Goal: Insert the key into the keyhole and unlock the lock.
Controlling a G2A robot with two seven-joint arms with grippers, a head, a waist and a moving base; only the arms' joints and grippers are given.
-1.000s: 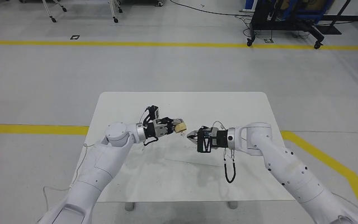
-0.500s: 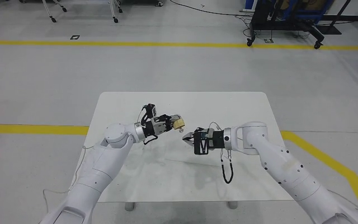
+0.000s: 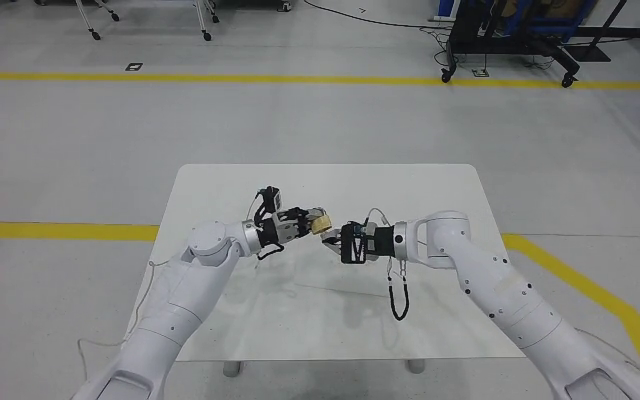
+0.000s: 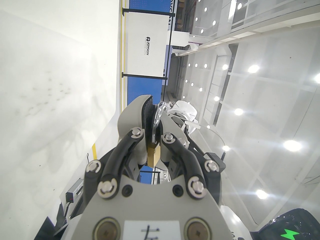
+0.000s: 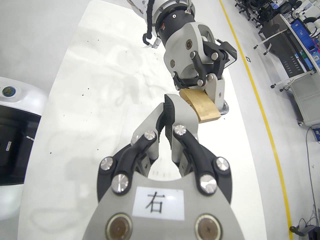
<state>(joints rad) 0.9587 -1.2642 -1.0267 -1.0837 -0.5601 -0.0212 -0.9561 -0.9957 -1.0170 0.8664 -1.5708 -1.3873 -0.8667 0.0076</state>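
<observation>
Our left pincer (image 3: pixel 310 221) is clamped on the brass padlock (image 5: pixel 203 106). Our right pincer (image 5: pixel 168 102), squeezed shut, has its tips just beside the padlock; whether it grips the key we cannot tell.

Over the middle of the table (image 3: pixel 430 190) the two arms meet tip to tip, raised off its top. The left gripper (image 3: pixel 308 222) comes in from the robot's left with the padlock (image 3: pixel 321 225) pinched between its fingers, the lock's body sticking out toward the other arm. The right gripper (image 3: pixel 333 239) sits just beside the padlock, on its right and a little nearer the robot, fingertips pressed together. I cannot tell whether they touch the lock. A cable loop (image 3: pixel 400 298) hangs under the right forearm. Beyond the table's far edge a floor line (image 3: pixel 200 77) crosses the room, with a wheeled rack (image 3: pixel 510 40) behind it on the right.
</observation>
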